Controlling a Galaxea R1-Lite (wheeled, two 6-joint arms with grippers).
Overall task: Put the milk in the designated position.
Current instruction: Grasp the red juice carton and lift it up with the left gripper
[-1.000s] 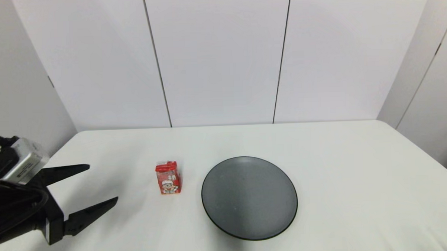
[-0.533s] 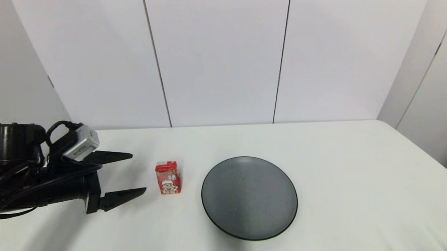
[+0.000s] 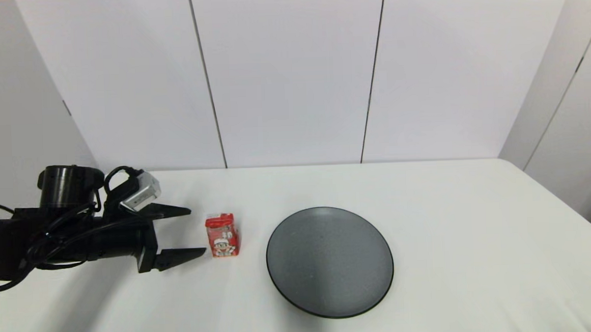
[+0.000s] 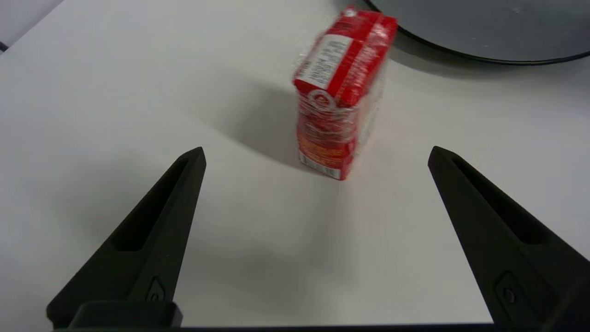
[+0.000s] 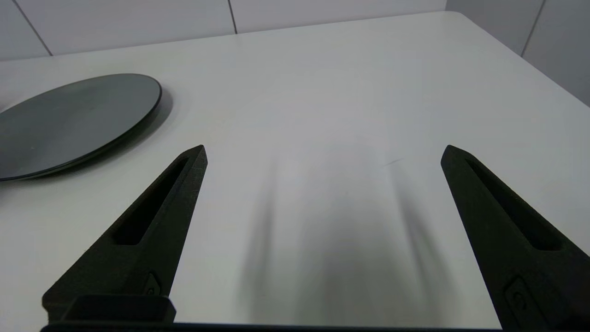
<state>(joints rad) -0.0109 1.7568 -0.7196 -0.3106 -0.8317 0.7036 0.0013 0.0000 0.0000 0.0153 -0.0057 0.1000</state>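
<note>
The milk (image 3: pixel 222 235) is standing upright on the white counter (image 3: pixel 425 220), left of centre, with its cartoon front facing the near edge. It is sitting just to the left of the round dark grey plate (image 3: pixel 330 261), close to the plate's rim but apart from it. The left hand (image 3: pixel 198 231) is reaching in from the left side of the scene, low over the counter and lying roughly level, pointing rightward at the carton. Its two black fingers (image 4: pixel 161 221) are spread wide, and nothing is sitting between them; the tips are stopping just short of the milk's left side, one toward the far side and one toward the near side of it. In the left wrist view the carton (image 4: pixel 341 92) is showing a clear plastic wrap around its red body and a printed white label on its narrow side, and it is lying beyond the fingertips, in line with the gap, untouched. The right hand (image 5: pixel 322 154) is out of the head view; its own wrist view is showing its fingers wide apart and gripping nothing, hovering over bare counter with the plate (image 5: pixel 73 120) off to one side.
</note>
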